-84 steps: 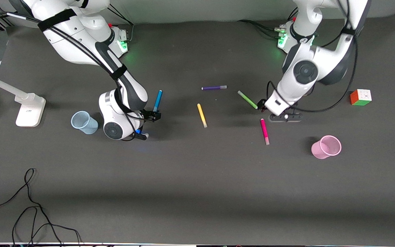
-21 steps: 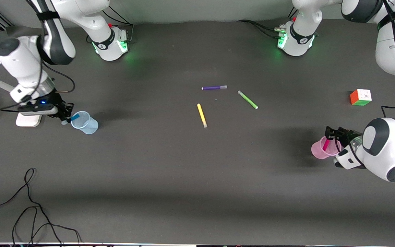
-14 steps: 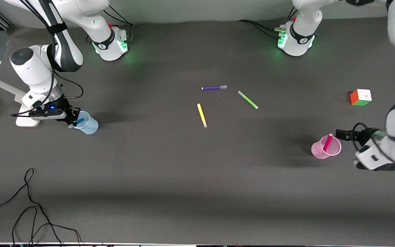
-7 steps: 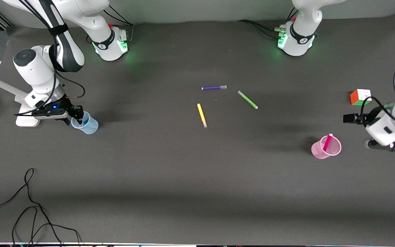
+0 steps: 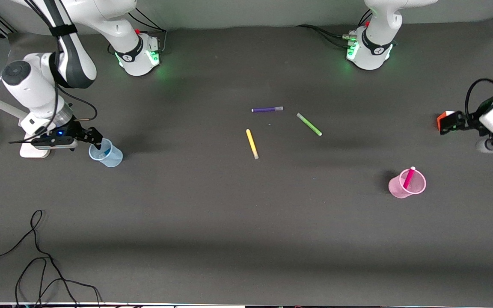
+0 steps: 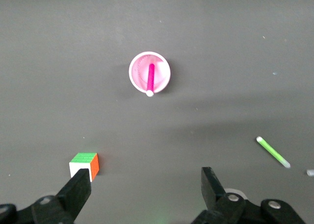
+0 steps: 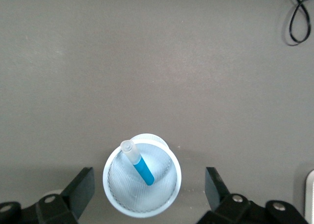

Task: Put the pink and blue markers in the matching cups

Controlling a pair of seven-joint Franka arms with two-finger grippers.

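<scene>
The blue marker [image 5: 106, 150] stands tilted in the pale blue cup [image 5: 110, 159] toward the right arm's end of the table. My right gripper [image 5: 94, 137] is open and empty just above that cup; its wrist view shows the blue cup [image 7: 122, 194] and the blue marker [image 7: 140, 164] between its spread fingers, with the gripper [image 7: 149, 181] over them. The pink marker [image 5: 408, 177] leans in the pale pink cup [image 5: 400, 188]. My left gripper [image 5: 447, 123] is open, empty and up high to one side of a colour cube; its wrist view shows the gripper [image 6: 144, 181], the pink cup [image 6: 162, 76] and the pink marker [image 6: 150, 78].
A purple pen [image 5: 267, 109], a yellow pen [image 5: 252, 143] and a green pen [image 5: 309, 124] lie mid-table. The colour cube [image 6: 84, 164] sits off to one side of my left gripper. A white lamp base [image 5: 32, 149] stands beside the blue cup. A black cable [image 5: 37, 256] lies near the front camera.
My right gripper has let go of the blue marker, which now stands in the blue cup. My left gripper has left the pink marker in the pink cup and moved up high to one side of the cube.
</scene>
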